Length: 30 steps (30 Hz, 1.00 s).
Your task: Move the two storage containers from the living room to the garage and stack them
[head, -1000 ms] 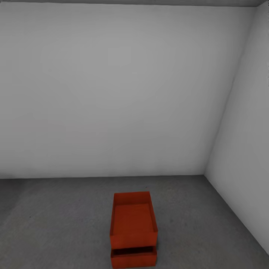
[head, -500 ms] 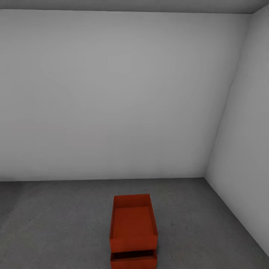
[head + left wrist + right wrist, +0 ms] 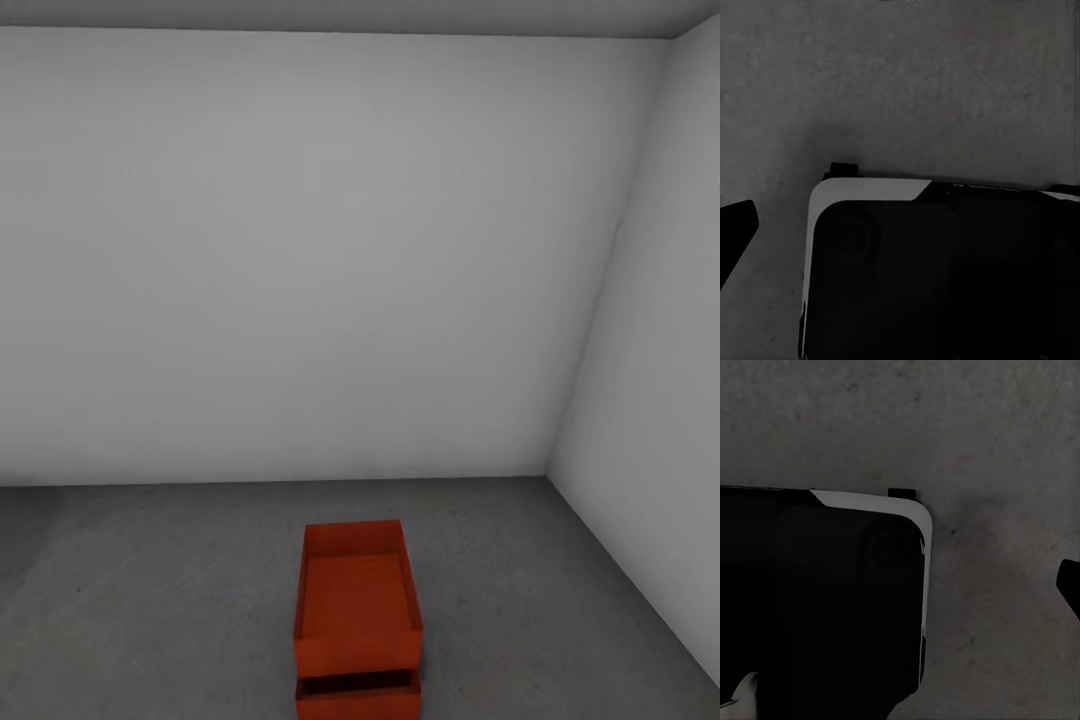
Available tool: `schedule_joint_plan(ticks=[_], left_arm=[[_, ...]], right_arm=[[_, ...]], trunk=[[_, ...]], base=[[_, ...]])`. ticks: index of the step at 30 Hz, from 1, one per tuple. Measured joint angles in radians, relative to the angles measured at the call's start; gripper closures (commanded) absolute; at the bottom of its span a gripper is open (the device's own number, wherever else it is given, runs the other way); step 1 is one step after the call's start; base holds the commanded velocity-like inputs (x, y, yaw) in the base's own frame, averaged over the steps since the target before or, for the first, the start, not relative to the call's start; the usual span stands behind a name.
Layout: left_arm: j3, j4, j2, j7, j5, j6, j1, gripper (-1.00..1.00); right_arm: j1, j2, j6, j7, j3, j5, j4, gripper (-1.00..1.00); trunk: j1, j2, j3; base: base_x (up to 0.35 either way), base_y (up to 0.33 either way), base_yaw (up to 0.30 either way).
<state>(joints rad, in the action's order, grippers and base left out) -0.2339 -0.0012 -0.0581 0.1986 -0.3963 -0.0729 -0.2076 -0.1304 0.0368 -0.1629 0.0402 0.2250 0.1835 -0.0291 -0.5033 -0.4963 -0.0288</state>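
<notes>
Two boxy orange-red storage containers [image 3: 357, 625] sit stacked on mottled concrete floor [image 3: 150, 600], lower one cropped; tool states cannot be told.

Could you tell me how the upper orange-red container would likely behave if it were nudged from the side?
The upper container looks rigid with straight walls, so it would probably slide rather than flex. It sits offset on the lower container, overhanging rearward, so a push might shift or tip it off.

both wrists aimed down beside dark base [image 3: 945, 277].
</notes>
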Motion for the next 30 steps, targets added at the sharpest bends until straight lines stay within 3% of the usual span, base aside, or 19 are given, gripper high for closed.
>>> schedule_joint_plan(ticks=[16, 30], left_arm=[[0.002, -0.003, 0.007, -0.005, 0.002, -0.014, 0.0, -1.0], [-0.003, -0.011, 0.002, -0.005, 0.013, -0.014, -0.001, -1.0]], right_arm=[[0.0, -0.007, -0.002, 0.0, 0.004, -0.005, 0.0, -1.0], [0.0, -0.013, -0.005, 0.005, 0.003, -0.001, 0.0, -1.0]], trunk=[[0.0, 0.0, 0.0], [0.0, 0.0, 0.014]], base=[[0.0, 0.0, 0.0], [0.0, 0.0, 0.0]])
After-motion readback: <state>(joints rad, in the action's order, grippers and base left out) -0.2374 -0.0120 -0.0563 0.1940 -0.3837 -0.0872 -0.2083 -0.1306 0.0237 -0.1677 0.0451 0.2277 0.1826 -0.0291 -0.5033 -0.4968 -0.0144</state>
